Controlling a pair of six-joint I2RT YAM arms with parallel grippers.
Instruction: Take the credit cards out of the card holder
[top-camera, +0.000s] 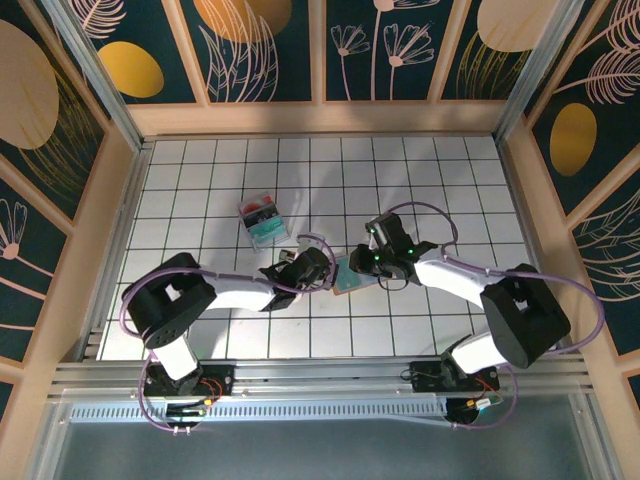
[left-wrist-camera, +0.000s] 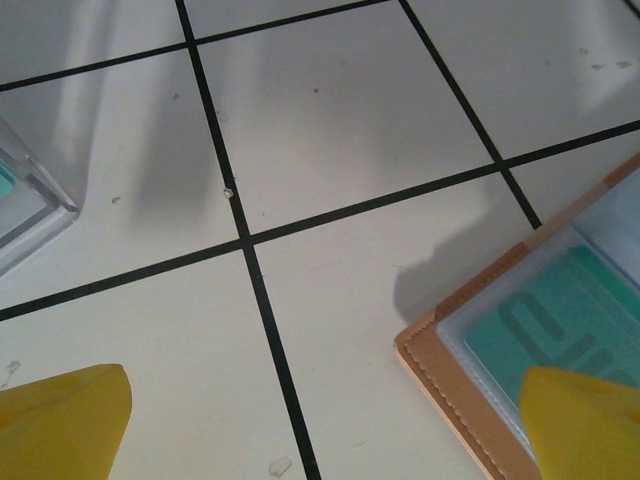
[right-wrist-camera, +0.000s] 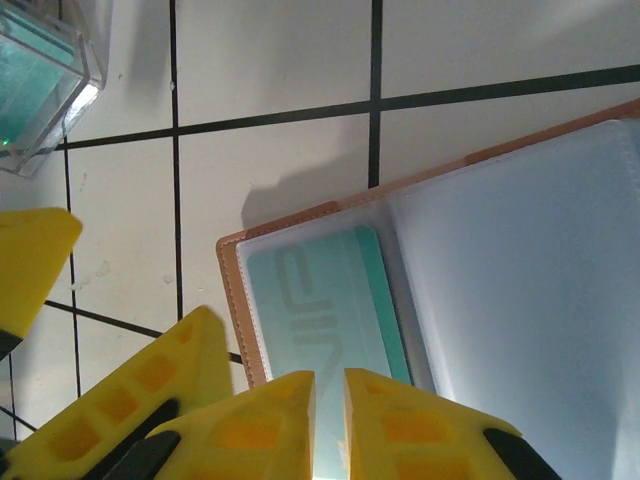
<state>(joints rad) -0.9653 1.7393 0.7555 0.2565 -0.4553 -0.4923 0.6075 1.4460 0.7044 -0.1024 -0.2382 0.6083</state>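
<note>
The card holder lies open on the white grid table, tan leather rim up and clear grey-blue pockets showing. A teal credit card sits in its left pocket, also seen in the left wrist view. My right gripper is over the near end of that pocket, its fingers almost together with the card's edge in the narrow slit between them. My left gripper stands wide open at the holder's left edge. One of its fingers is over the holder, the other over bare table.
A clear plastic box with teal and red contents stands on the table behind and left of the holder; its corner shows at the frame edge in both wrist views. Wooden walls ring the table.
</note>
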